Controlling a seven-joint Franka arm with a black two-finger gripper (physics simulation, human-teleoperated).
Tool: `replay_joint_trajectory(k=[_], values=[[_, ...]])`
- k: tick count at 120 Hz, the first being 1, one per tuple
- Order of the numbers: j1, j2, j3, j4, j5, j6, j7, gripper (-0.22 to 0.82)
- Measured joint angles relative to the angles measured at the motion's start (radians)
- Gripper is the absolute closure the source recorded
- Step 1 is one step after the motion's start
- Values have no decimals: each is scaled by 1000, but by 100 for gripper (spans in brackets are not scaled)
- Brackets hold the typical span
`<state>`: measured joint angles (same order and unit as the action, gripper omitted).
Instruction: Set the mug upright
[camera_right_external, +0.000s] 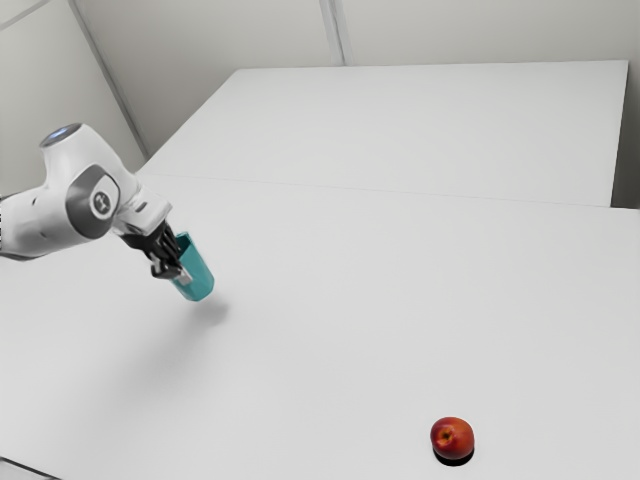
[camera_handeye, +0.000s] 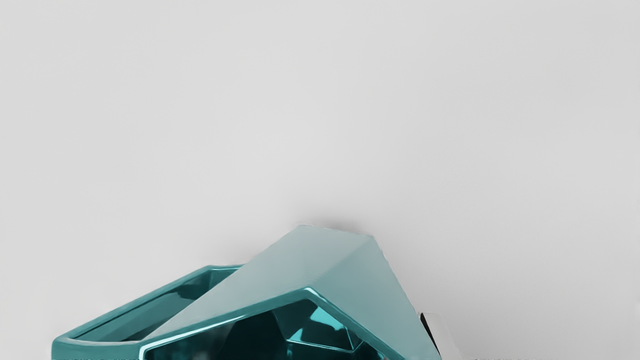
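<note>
The teal mug (camera_right_external: 196, 272) leans at a slant in the exterior view, its open end up toward the hand and its base angled down, over a soft shadow. My gripper (camera_right_external: 178, 272) is shut on the mug near its rim. In the wrist view the faceted mug (camera_handeye: 305, 265) has its mouth facing the camera and its handle loop out to one side. One of the gripper's fingertips (camera_handeye: 444, 336) shows against the mug's outer wall, across from the handle; the other is hidden.
A red apple (camera_right_external: 452, 438) rests on the white table (camera_right_external: 330, 310), far from the mug, toward the exterior view's lower right. Pale walls stand behind the table's far edge.
</note>
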<state>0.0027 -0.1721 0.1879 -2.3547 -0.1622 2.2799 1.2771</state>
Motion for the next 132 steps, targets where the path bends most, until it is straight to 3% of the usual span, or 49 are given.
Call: replay_joint_trajectory(k=[26,56,98,132], values=[[-51,33,-2,12,108,-45,-373,79],[-123,121,-1,92,177,-61,-666,79],[-218,211,-3,160,200,-69,-913,79],[-170,246,-3,187,196,-72,-1031,79]])
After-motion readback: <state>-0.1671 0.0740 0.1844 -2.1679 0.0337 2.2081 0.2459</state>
